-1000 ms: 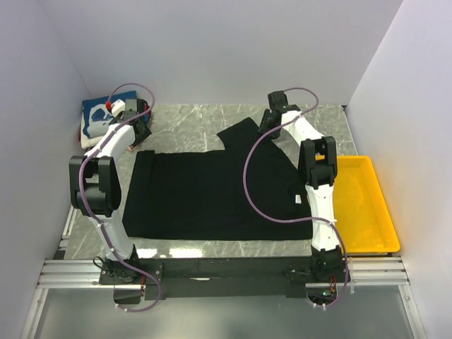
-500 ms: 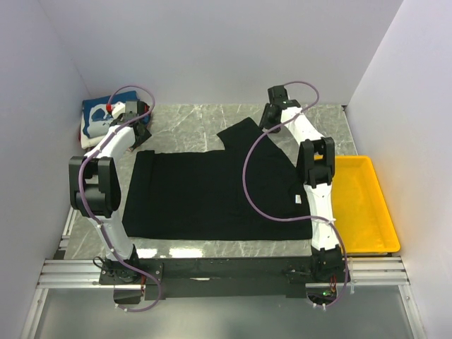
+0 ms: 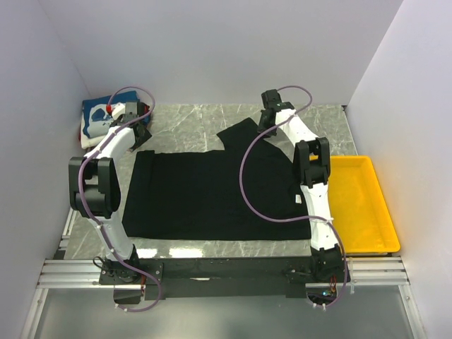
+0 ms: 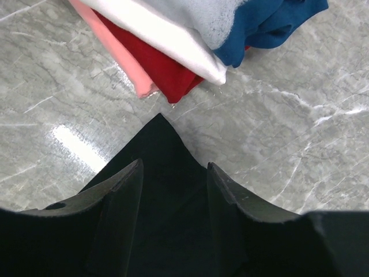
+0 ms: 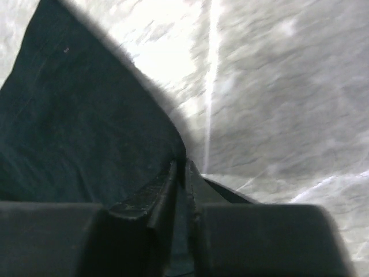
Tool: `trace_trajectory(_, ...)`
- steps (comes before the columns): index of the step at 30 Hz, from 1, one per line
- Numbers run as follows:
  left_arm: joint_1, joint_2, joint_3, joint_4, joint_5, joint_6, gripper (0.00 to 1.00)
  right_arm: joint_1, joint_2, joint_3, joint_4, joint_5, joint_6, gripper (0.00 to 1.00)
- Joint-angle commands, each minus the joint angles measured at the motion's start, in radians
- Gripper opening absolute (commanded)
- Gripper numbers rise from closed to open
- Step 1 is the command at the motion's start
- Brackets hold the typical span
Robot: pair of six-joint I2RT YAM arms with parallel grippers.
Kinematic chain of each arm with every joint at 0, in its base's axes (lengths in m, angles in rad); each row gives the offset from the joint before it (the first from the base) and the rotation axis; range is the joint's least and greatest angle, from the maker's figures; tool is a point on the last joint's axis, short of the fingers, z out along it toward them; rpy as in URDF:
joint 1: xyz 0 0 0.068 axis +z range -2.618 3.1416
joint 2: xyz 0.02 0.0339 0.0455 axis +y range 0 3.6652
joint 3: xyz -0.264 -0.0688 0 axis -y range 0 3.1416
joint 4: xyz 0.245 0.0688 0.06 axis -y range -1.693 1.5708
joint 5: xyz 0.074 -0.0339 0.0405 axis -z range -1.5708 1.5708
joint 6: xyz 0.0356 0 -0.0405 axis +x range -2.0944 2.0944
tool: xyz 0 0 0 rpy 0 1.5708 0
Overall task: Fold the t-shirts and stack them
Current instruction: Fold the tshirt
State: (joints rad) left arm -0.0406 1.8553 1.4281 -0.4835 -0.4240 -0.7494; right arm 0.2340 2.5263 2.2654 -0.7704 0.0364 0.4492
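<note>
A large black t-shirt (image 3: 212, 194) lies spread flat across the marble table, one sleeve (image 3: 240, 133) pointing to the far side. My right gripper (image 3: 263, 126) sits at that sleeve's right edge. In the right wrist view it (image 5: 181, 166) is shut on the black cloth's edge (image 5: 86, 115). My left gripper (image 3: 139, 134) is over the shirt's far-left corner. There its jaws (image 4: 174, 167) stand open astride the pointed black corner (image 4: 161, 141). Just beyond that corner lie folded t-shirts: white (image 4: 173, 34), red (image 4: 167, 78) and blue (image 4: 271, 20).
The folded stack, a blue shirt with white print (image 3: 95, 120) on top, lies in the far-left corner against the wall. A yellow tray (image 3: 364, 205) stands to the right of the black shirt. White walls close in three sides.
My right gripper has shifted slightly left at the sleeve and closed from open onto its edge. The left gripper has barely moved and stays open.
</note>
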Motion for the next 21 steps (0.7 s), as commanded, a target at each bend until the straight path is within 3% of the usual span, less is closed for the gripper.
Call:
trace_trajectory(1, 0.002, -0.062, -0.014, 0.02, -0.018, -0.007, 0.54, 0.024, 0.005, 0.007, -0.02, 0.009, 0.002, 0.08)
trace_trajectory(3, 0.002, -0.059, -0.014, 0.014, -0.024, -0.011, 0.54, 0.021, -0.015, 0.0, -0.021, 0.045, 0.008, 0.0)
trace_trajectory(12, 0.002, 0.002, 0.006, -0.001, -0.036, -0.041, 0.51, -0.039, -0.136, -0.069, 0.028, 0.109, 0.045, 0.0)
trace_trajectory(21, 0.001, 0.11, 0.046, -0.012, -0.024, -0.068, 0.49, -0.082, -0.147, -0.044, 0.019, 0.092, 0.04, 0.0)
